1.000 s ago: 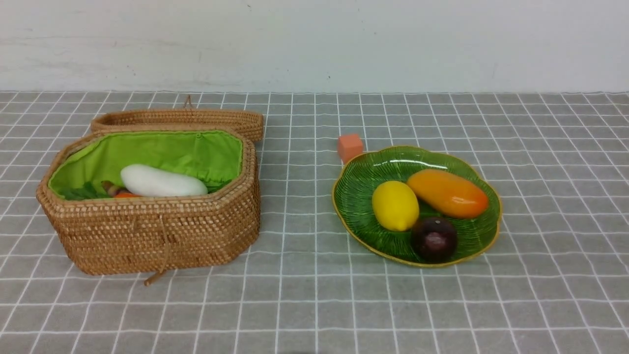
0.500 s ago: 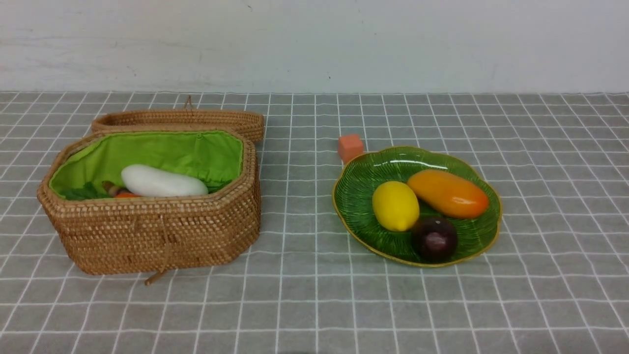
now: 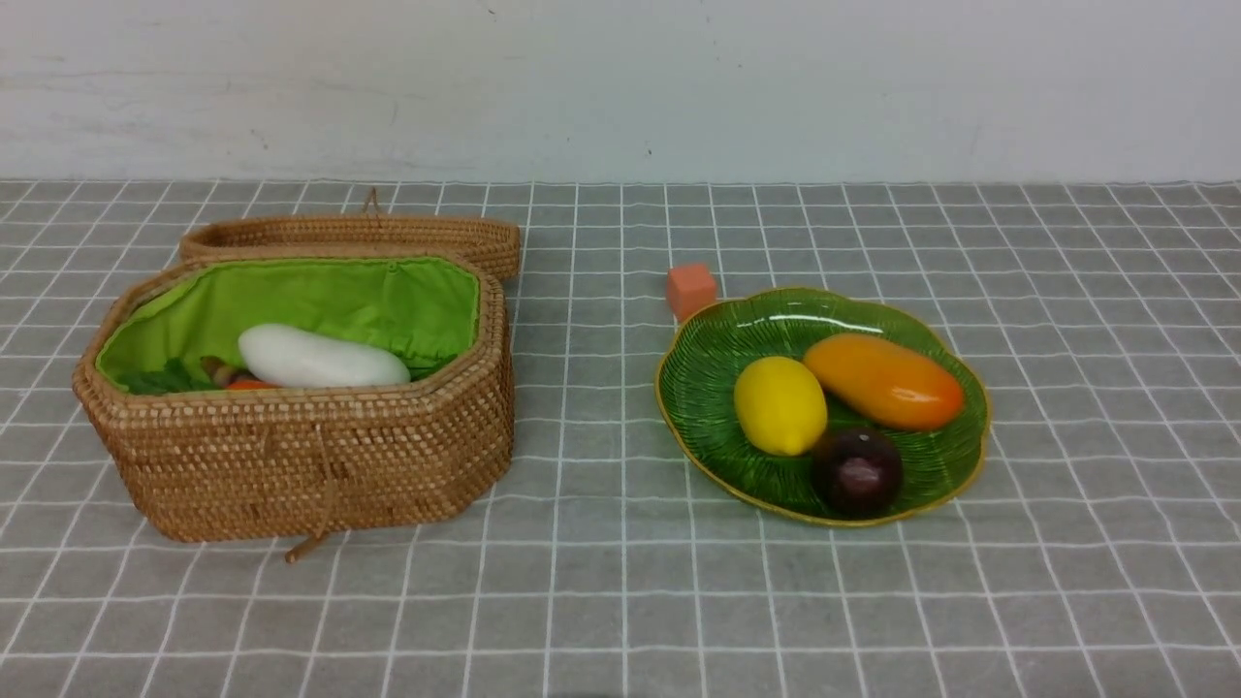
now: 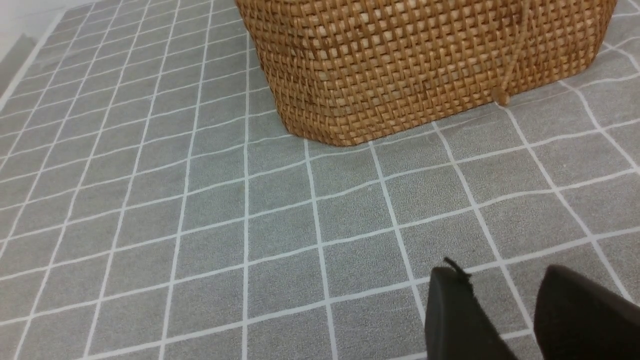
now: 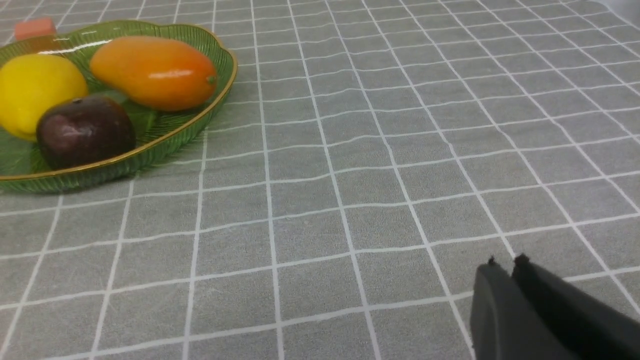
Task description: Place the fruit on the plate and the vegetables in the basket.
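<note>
On the green leaf-shaped plate lie the fruit: a yellow lemon, an orange-yellow mango and a dark maroon plum. The wicker basket stands open at the left and holds the vegetables: a white radish, part of the carrot and some green leaves. Neither gripper shows in the front view. My left gripper hovers open and empty over the cloth, short of the basket. My right gripper is shut and empty, well away from the plate.
A small orange cube sits on the cloth against the plate's far left rim. The basket's woven lid lies flipped back behind it. A white wall closes off the far edge of the grey checked tablecloth.
</note>
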